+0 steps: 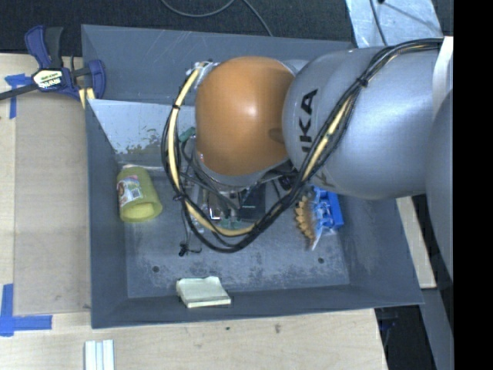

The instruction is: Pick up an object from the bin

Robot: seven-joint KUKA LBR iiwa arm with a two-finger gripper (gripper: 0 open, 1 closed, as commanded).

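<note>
My gripper (222, 209) hangs low over the middle of the bin floor, mostly hidden under the arm's orange cover and its cables. A yellow cylinder-shaped container (138, 193) with a printed label lies on its side to its left, a clear gap away. At the right, a blue-handled brush with tan bristles (318, 216) lies partly beneath the arm. A pale yellow flat pad (203, 291) rests on the bin's front slope, below the gripper. I see nothing held in the gripper.
The arm reaches in from the right and covers the bin's back right part. Black and yellow cables loop down around the gripper toward the floor.
</note>
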